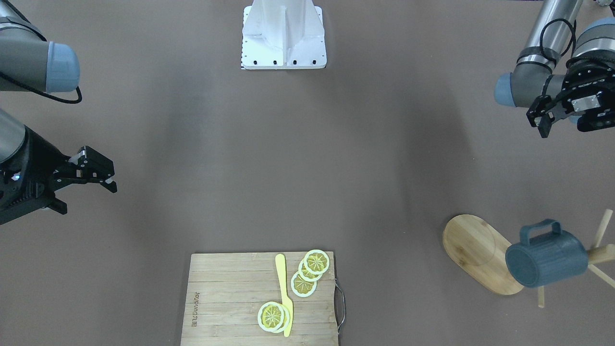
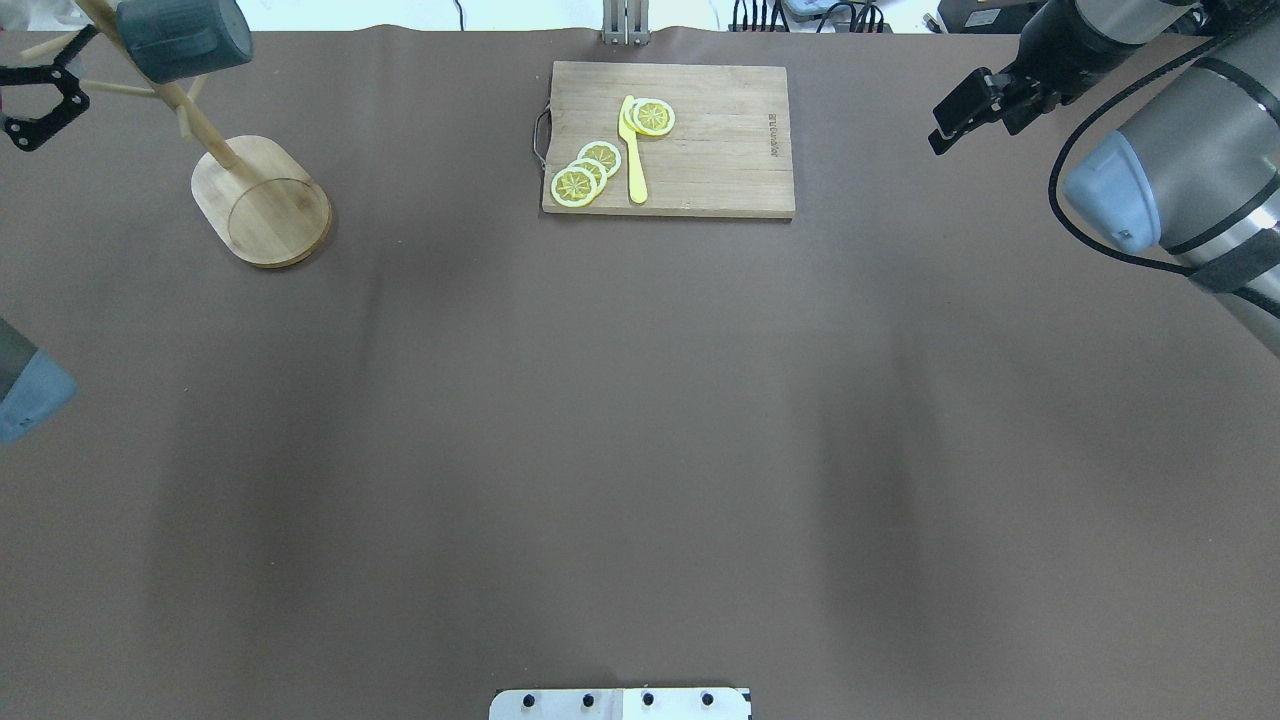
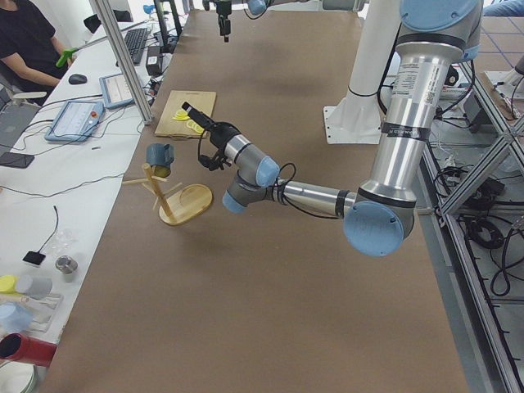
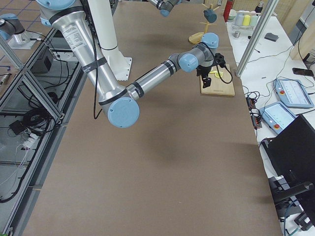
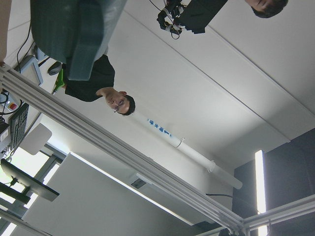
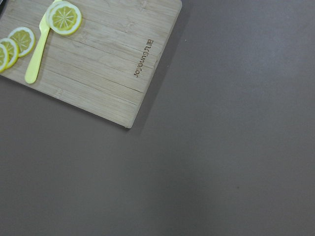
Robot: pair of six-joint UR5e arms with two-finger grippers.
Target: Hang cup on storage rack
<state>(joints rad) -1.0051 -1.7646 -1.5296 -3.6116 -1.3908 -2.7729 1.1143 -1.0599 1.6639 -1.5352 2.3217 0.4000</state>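
Close ahead of my left gripper [image 1: 540, 122], jaws apart and empty, the cup [image 1: 547, 262] hangs on the storage rack [image 1: 473, 245]; I'd retreat straight, clear of the pegs.

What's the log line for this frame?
teal mug: hanging on bamboo mug tree | left gripper: open, clear of mug | right gripper: open, empty

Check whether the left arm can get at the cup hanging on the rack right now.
Probably yes. The left gripper hovers open close by the storage rack, with nothing between it and the cup. Only the rack's own pegs crowd the cup.
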